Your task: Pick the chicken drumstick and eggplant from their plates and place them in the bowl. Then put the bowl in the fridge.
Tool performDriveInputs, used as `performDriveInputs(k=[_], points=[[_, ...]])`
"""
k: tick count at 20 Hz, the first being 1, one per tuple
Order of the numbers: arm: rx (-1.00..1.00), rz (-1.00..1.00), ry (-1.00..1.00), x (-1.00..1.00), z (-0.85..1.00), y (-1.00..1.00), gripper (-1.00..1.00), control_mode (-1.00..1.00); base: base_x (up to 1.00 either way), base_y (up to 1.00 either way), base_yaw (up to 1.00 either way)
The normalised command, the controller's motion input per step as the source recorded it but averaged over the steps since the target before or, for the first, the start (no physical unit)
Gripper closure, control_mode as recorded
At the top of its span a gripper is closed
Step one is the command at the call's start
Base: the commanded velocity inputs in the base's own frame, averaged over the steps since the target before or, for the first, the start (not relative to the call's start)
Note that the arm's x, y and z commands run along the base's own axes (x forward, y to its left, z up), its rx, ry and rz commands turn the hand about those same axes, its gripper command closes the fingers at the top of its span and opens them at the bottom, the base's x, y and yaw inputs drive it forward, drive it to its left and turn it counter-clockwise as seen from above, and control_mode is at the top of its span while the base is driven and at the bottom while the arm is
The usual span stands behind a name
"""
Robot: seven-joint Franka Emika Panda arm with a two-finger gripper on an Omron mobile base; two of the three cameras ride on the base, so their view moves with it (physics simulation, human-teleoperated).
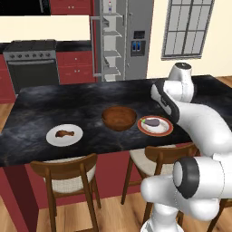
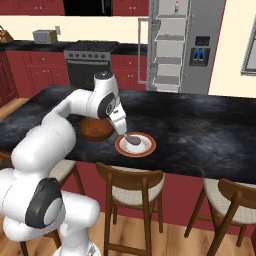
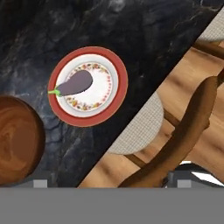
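Left base view: chicken drumstick (image 1: 65, 133), white plate (image 1: 52, 139)

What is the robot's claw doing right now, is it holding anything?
Gripper: open and holding nothing, above the eggplant that lies on its red-rimmed plate.

We see a long black marble-like counter (image 1: 54, 104). On it stand a round brown wooden bowl (image 1: 118, 118), a white flat plate (image 1: 65, 135) to its left and an orange-red rimmed plate (image 1: 155, 126) just right of the bowl.
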Motion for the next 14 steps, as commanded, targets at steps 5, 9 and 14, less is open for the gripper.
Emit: performDriveInputs(k=[5,9,14], points=[[0.09,-0.01,0.23,0.64,-0.26,-0.13,-1.00,-1.00,0.00,0.00,0.00],[0.21,-0.01,0.22,0.59,-0.28,-0.16,-1.00,-1.00,0.00,0.00,0.00],[0.01,-0.13,0.01,0.52,-0.32,-0.11,-1.00,-1.00,0.00,0.00,0.00]])
